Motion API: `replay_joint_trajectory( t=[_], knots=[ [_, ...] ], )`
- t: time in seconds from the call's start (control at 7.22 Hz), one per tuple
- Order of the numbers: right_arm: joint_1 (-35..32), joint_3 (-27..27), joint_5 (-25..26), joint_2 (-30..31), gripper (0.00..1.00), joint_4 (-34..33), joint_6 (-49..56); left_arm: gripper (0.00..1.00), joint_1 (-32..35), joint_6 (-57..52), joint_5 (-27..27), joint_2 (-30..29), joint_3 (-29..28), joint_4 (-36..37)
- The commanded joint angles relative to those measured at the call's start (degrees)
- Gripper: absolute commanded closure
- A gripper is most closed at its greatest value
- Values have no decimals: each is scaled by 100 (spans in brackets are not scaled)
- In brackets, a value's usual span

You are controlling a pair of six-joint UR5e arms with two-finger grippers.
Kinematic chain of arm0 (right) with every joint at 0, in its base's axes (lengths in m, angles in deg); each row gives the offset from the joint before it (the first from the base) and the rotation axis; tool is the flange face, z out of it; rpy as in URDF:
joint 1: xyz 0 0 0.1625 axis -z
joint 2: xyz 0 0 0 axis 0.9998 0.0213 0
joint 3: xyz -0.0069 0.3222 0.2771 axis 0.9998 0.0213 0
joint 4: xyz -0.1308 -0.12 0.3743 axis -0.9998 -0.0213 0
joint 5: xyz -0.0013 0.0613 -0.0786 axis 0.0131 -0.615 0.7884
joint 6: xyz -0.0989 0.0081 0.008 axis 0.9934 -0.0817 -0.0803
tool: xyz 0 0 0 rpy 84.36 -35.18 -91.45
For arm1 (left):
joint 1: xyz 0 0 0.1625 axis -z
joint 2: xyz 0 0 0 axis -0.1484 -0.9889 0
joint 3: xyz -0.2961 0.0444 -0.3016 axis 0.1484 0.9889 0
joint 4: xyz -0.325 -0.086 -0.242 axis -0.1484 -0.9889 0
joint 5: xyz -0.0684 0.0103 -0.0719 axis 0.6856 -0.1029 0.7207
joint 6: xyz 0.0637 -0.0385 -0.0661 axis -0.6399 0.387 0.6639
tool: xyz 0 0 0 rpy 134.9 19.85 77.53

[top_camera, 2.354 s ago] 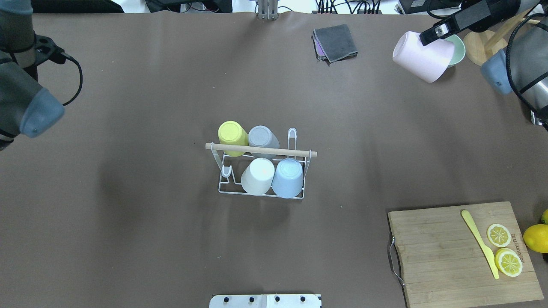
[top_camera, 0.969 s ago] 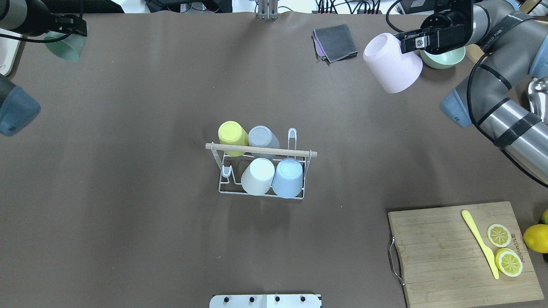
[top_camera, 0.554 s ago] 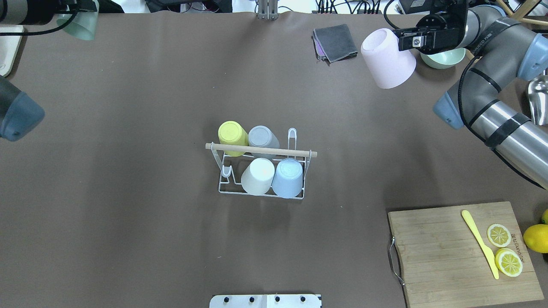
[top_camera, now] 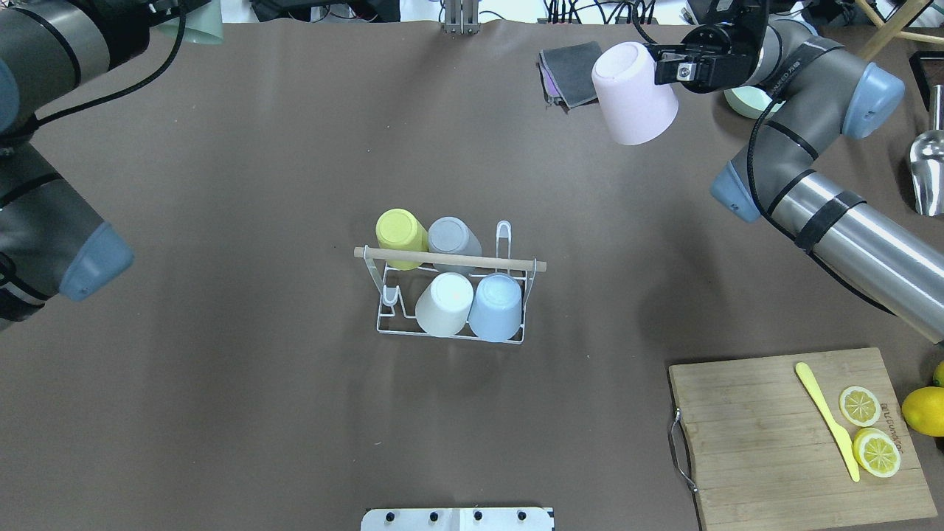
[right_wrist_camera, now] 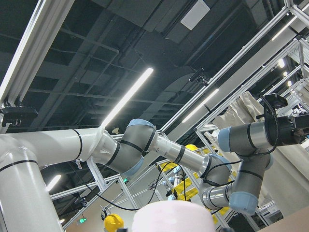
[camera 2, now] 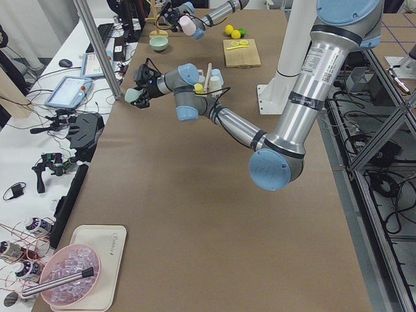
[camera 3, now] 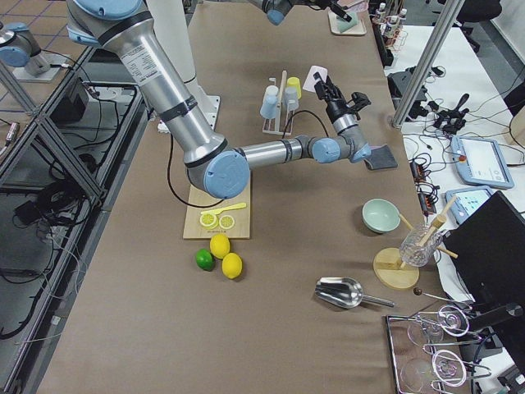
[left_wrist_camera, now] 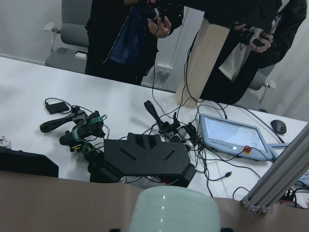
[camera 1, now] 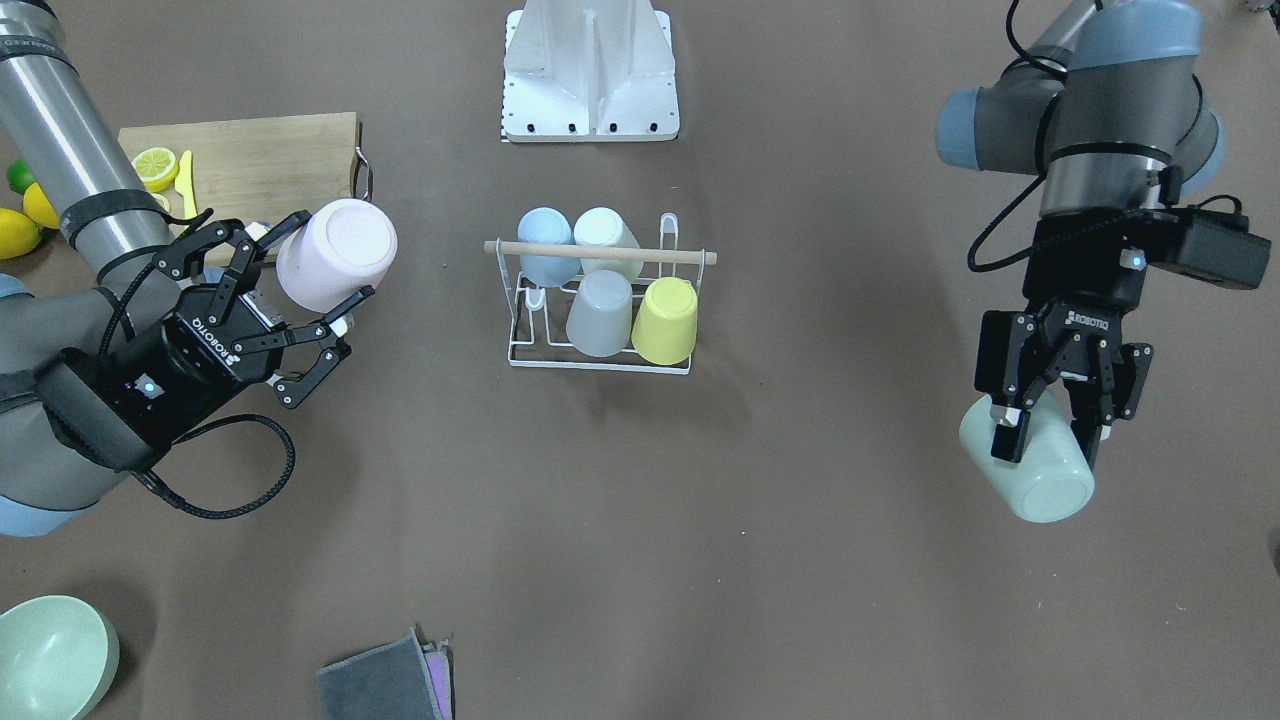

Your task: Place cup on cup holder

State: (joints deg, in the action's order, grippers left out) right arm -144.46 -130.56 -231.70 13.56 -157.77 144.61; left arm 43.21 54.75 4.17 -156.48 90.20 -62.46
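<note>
Gripping cups: right jaws clenched on pink cup (top_camera: 634, 92), left jaws on mint cup (camera 1: 1035, 475) — lower each mouth-down over free prongs (top_camera: 503, 232), overhead 1 and 8 o'clock of cup holder (top_camera: 516, 263).

Cutting board (top_camera: 759, 442) with yellow knife (top_camera: 827, 422) and lemon slices (top_camera: 859, 405); grey cloth (camera 1: 380, 685); green bowl (camera 1: 50, 655).

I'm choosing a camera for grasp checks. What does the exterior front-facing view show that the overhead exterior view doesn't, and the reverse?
Only front-facing: the left hand clamped on the green cup, with its fingers plain to see. Overhead crops that hand at its top edge. Only overhead: the metal scoop at the right edge. Both: the cup holder carrying four cups, and the right hand holding the pink cup.
</note>
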Motion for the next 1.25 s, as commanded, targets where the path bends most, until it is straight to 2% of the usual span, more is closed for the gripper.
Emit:
replay_joint_trajectory(
  t=[0.0, 0.28, 0.69, 0.83, 1.11],
  knots=[
    [293, 23, -13, -142, 75, -24, 75, 57, -610, 25, -1131, -8, 192, -546],
    [566, 94, -13, -317, 75, -24, 206, 57, -980, 16, -1782, 27, 394, -749],
    [918, 111, -5, -344, 75, -33, 496, 57, -2033, -46, -3099, 238, 746, -1023],
    [997, 312, -13, -423, 75, -24, 558, 57, -2298, -54, -3452, 238, 816, -1101],
    [1007, 463, -39, -450, 75, -7, 760, 57, -2632, -203, -3752, 229, 1070, -1120]
  ],
)
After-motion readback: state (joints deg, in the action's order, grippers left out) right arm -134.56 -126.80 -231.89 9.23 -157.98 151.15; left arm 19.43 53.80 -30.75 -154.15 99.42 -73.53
